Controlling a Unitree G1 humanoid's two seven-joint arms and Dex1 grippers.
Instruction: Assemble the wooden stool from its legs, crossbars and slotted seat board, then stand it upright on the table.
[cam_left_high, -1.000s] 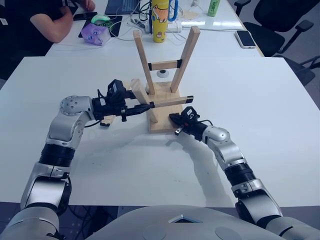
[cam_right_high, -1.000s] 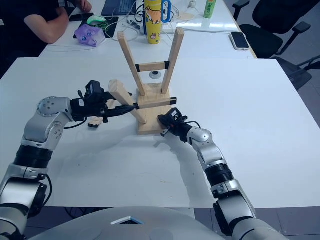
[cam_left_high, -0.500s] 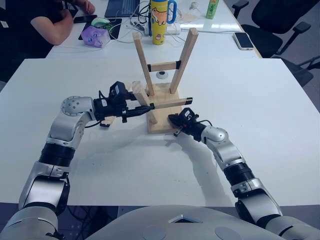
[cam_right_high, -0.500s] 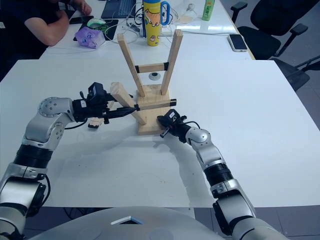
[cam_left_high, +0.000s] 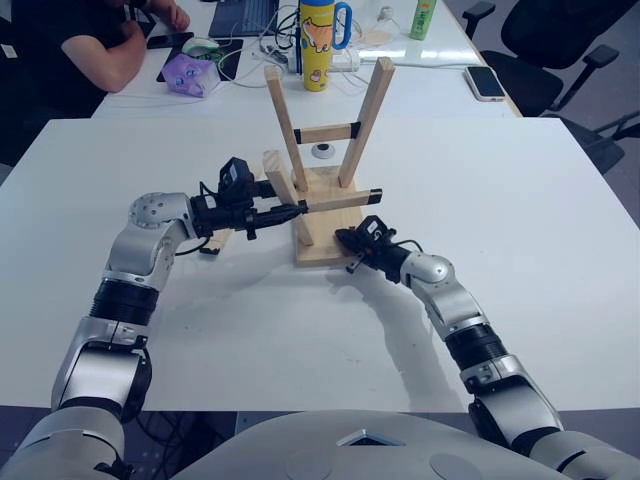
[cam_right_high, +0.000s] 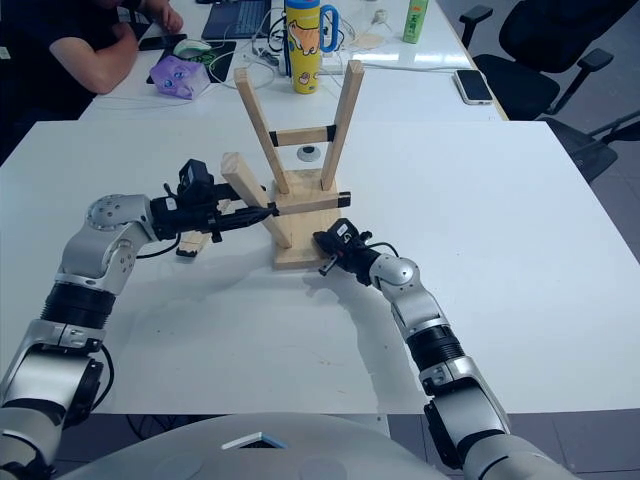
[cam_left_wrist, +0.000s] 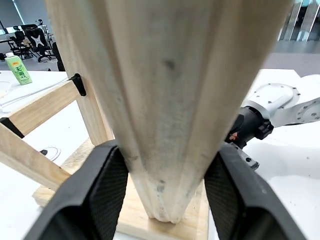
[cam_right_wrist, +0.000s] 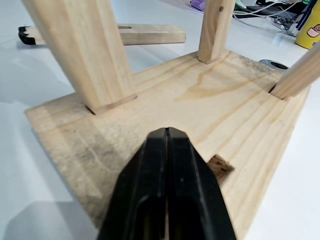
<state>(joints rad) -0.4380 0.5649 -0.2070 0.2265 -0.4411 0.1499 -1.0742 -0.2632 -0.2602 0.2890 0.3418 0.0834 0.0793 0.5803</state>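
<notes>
Three legs in one seat board, with two crossbars

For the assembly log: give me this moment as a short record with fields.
seat board: flat on the table, slots up
far legs: two standing in their slots, joined by a crossbar
third leg: tilted, foot at a near slot
left gripper: shut on the third leg
right gripper: shut, at the board's near right corner
empty slot: beside the right gripper
loose piece: lying left of the board
</notes>
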